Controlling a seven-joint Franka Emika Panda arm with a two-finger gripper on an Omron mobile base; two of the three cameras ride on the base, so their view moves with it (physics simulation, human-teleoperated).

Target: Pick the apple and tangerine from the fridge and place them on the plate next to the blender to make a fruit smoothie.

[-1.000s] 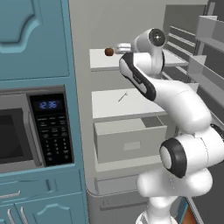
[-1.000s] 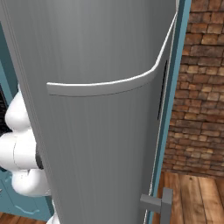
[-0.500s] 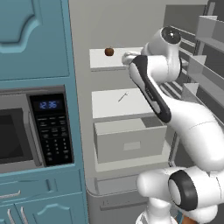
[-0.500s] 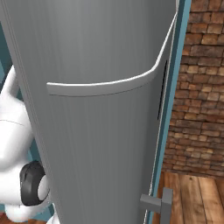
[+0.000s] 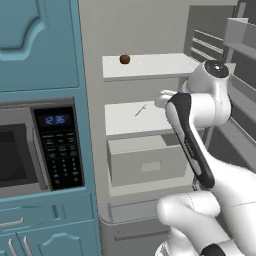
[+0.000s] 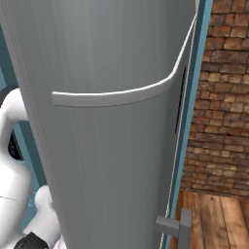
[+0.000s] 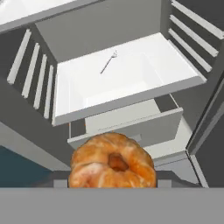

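Orange tangerine (image 7: 112, 160) in closed hand (image 7: 112, 181)

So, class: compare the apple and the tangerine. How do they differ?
The apple is dark reddish-brown; the tangerine is bright orange. The apple sits on the fridge's top shelf; the tangerine is off the shelves, close up at the gripper. Both are round fruit.

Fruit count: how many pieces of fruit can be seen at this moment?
2. The apple sits on the fridge's top shelf; the tangerine is close against the hand camera, at the gripper. Others may be hidden.
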